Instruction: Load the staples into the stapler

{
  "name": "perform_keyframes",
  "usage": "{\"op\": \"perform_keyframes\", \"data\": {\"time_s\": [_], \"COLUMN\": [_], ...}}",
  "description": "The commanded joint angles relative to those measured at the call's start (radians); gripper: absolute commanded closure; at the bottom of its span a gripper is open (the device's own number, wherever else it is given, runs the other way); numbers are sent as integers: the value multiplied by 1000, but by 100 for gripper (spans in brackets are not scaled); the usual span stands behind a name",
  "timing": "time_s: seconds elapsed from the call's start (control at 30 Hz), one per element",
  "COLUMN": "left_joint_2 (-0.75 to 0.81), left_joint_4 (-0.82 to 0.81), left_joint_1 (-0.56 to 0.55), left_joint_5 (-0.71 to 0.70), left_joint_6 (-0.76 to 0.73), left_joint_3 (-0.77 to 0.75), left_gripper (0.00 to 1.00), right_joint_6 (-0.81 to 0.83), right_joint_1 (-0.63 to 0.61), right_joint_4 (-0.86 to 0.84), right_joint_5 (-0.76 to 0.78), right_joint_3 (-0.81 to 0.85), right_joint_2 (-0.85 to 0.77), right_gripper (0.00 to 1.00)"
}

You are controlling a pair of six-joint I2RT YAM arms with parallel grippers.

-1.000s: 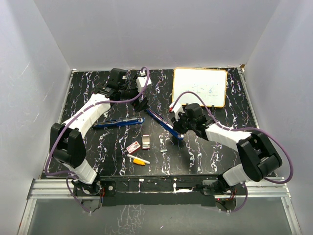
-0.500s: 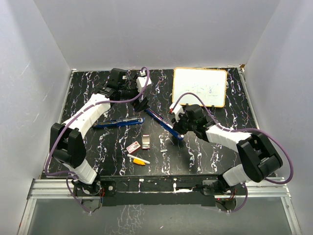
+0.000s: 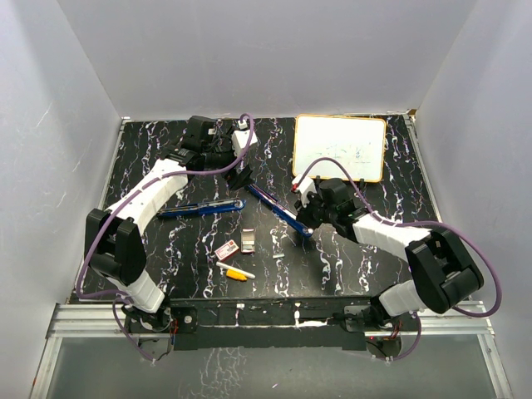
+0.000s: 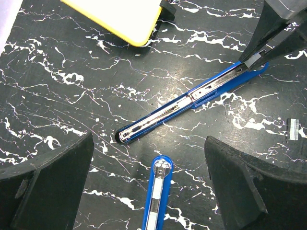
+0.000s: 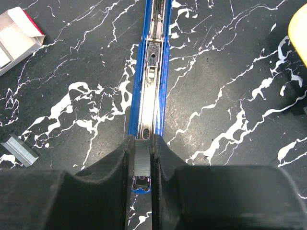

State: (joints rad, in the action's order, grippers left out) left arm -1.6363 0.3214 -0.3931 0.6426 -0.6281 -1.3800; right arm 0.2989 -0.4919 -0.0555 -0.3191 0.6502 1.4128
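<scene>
From above, the staple box (image 3: 226,249) lies on the worktop (image 3: 349,258) near the opened blue stapler (image 3: 271,204); the left wrist view shows the left claw (image 4: 147,141) gaping and empty; the right wrist view shows the right claw (image 5: 143,143) pinching a staple strip (image 5: 143,162) over the stapler's channel.

Robot lab bench, plain white enclosure walls (image 3: 249,58), black marbled tabletop (image 3: 332,266), aluminium rail (image 3: 457,322)
</scene>
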Motion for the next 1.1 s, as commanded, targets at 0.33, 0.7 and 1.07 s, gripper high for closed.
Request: {"op": "perform_keyframes", "data": {"time_s": [0.33, 0.7, 1.07], "left_joint_2": [50, 52, 49], "left_joint_4": [5, 5, 7], "left_joint_1": [-2, -3, -2], "left_joint_5": [36, 42, 47], "left_joint_6": [5, 5, 11], "left_joint_3": [-31, -34, -43], "left_gripper": [3, 3, 3], "right_joint_6": [-36, -44, -36], "right_joint_1": [9, 9, 8], "right_joint_4": [-79, -103, -93], "right_joint_5": [3, -10, -24], "right_joint_3": [-27, -21, 8], "right_joint_2": [-12, -1, 37], "right_gripper": [91, 90, 89]}}
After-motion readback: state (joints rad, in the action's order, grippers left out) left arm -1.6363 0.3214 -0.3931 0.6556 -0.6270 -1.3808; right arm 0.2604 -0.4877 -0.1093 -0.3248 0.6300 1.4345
